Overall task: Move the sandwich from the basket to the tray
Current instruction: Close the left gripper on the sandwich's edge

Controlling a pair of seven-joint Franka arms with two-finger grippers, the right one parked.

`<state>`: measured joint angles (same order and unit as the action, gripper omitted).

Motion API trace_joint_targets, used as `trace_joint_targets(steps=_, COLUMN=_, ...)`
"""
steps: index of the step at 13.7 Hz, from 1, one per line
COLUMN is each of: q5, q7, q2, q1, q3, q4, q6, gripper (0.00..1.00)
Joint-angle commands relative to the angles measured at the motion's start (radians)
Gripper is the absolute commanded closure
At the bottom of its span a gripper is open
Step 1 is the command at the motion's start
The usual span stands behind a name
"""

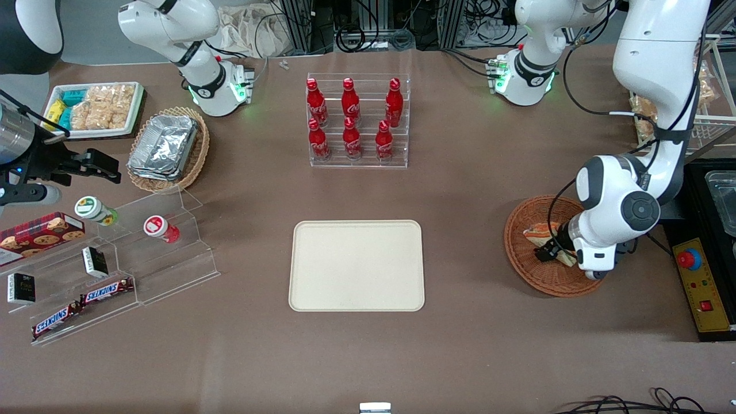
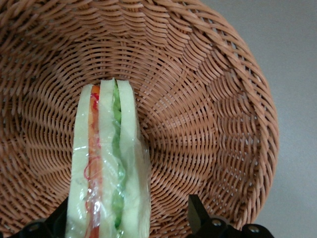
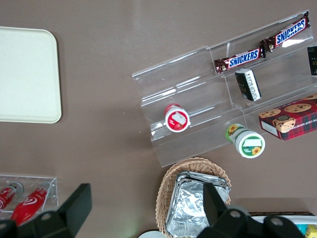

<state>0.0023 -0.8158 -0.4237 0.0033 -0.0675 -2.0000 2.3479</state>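
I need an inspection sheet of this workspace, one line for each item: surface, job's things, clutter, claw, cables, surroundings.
Surface: brown table, no spills seen.
Job's things: sandwich lies in the basket, wrapped in clear film; tray bare, at the table's middle.
Clutter: six red bottles in a clear rack; foil containers in a tan basket; snack bars on a clear stand.
Claw: the claw is over the basket, fingers either side of the sandwich, one apart from it.
Cables: black cable along the working arm.
Surroundings: control box with red button beside the basket.
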Motion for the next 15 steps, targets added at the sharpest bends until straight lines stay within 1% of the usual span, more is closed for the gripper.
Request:
trace_joint_targets(steps=1, q5=0.024, q7=-0.036, q2=-0.01, q1=-0.003, q3=0.0, q4=0.007, q6=0.014, gripper=0.41)
trace_joint_targets(steps=2, q5=0.024, q7=-0.036, q2=-0.009, q1=-0.003, q3=0.0, q4=0.007, q6=0.013, gripper=0.62)
trace_joint_targets(steps=3, q5=0.024, q7=-0.036, q2=-0.006, q1=0.001, q3=0.0, q4=0.006, q6=0.011, gripper=0.76)
trace_joint_targets(steps=5, q5=0.024, q7=-0.034, q2=0.009, q1=0.006, q3=0.0, q4=0.006, q6=-0.002, gripper=1.0)
trace_joint_targets(steps=6, q5=0.024, q7=-0.034, q2=0.028, q1=0.006, q3=0.0, q4=0.01, q6=-0.028, gripper=1.0)
trace_joint_targets(steps=8, q5=0.022, q7=-0.017, q2=0.08, q1=0.012, q3=0.0, q4=0.048, q6=-0.132, gripper=1.0)
trace_joint_targets(steps=11, q5=-0.007, q7=0.049, q2=0.147, q1=0.0, q3=-0.014, q4=0.169, q6=-0.321, gripper=1.0)
trace_joint_targets(steps=13, q5=-0.031, q7=0.092, q2=0.163, q1=0.001, q3=-0.089, q4=0.248, q6=-0.419, gripper=1.0)
trace_joint_targets(steps=15, q5=-0.031, q7=0.101, q2=0.16, q1=0.0, q3=-0.162, q4=0.302, q6=-0.462, gripper=1.0)
